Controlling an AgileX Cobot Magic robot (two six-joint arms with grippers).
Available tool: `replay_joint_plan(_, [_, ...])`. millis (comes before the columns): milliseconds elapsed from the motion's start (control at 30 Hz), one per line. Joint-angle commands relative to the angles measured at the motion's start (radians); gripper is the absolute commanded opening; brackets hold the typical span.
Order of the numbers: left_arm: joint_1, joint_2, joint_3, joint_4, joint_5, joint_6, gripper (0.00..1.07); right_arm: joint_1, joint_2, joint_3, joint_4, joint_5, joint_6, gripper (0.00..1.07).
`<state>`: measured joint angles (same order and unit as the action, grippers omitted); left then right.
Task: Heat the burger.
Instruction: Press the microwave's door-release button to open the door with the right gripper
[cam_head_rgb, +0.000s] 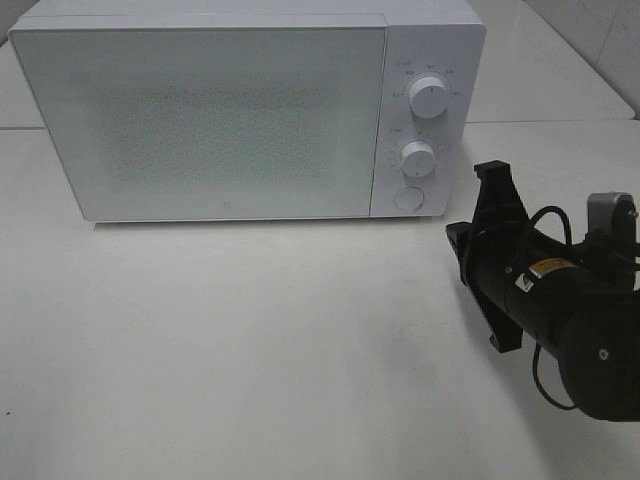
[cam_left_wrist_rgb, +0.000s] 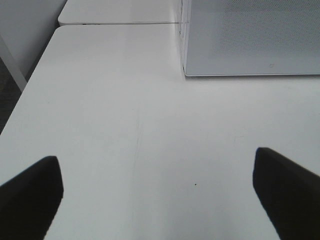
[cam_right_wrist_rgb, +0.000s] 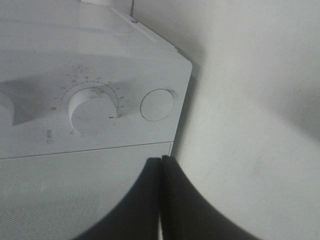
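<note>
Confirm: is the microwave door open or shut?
Shut. The microwave door lies flush beside the control panel, with no gap showing.

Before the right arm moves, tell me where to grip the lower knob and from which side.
Grip the lower knob by its round rim, coming straight at the microwave front: it is a short cylinder standing out from that front. The right gripper is shut, so open it first.
</note>
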<state>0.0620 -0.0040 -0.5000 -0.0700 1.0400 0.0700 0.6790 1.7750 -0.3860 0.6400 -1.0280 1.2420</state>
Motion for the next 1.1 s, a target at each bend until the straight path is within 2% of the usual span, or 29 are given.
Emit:
replay_joint_plan(33, [0.000, -0.021, 0.002, 0.001, -0.001, -0.001, 0.98, -0.003, -0.007, -0.041, -0.004, 0.076, -0.021, 0.00])
replay_joint_plan(767, [0.000, -0.021, 0.002, 0.001, -0.001, -0.001, 0.98, -0.004, 0.136, -0.200, 0.052, 0.093, -0.034, 0.00])
replay_joint_plan(1100, [0.000, -0.021, 0.002, 0.001, -0.001, -0.001, 0.98, -0.088, 0.201, -0.311, -0.011, 0.153, -0.042, 0.00])
